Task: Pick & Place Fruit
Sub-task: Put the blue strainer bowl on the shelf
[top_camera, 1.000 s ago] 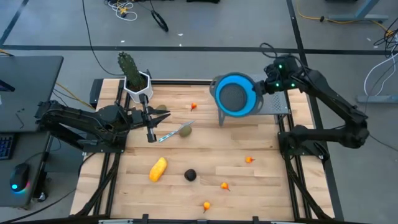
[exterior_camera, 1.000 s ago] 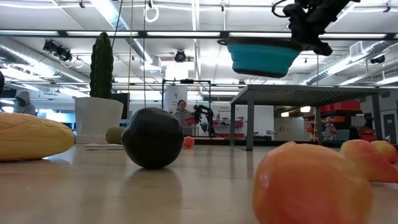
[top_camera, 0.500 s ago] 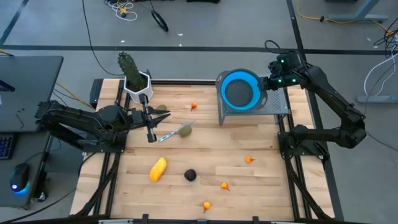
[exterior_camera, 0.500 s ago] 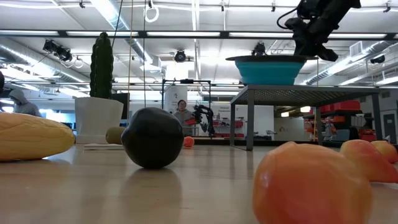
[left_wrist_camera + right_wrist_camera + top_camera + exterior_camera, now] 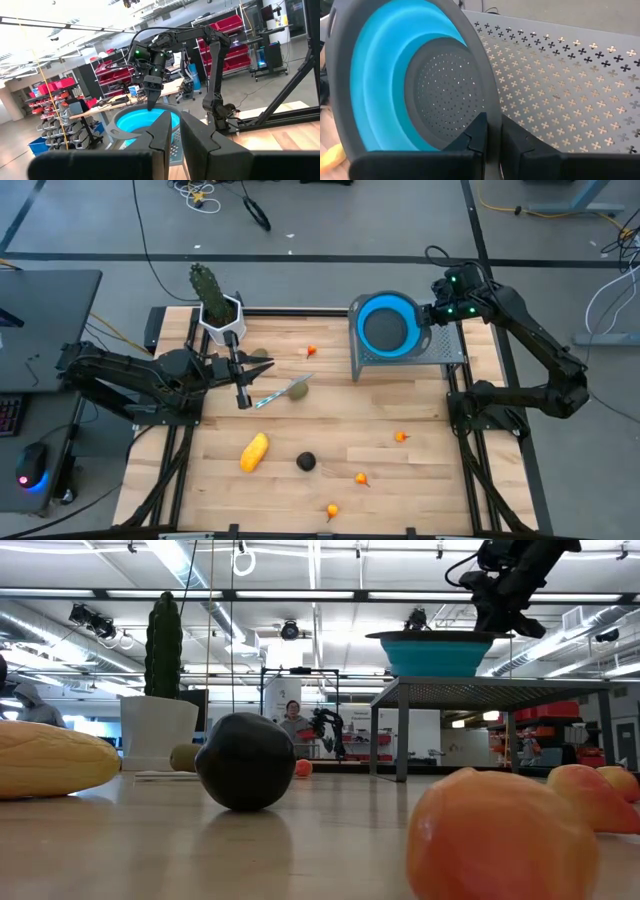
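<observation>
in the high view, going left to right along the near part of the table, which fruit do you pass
yellow oblong fruit → dark round fruit → tiny orange fruit by the near edge → tiny orange fruit → tiny orange fruit farthest right

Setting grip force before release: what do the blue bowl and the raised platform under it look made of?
The blue bowl, pinched at its rim by the right gripper: likely soft silicone walls, matte blue, with a grey rim and a grey hole-dotted base, like a collapsible colander. The platform: apparently sheet metal, pale grey, punched with cross-shaped holes, standing on thin legs.
</observation>
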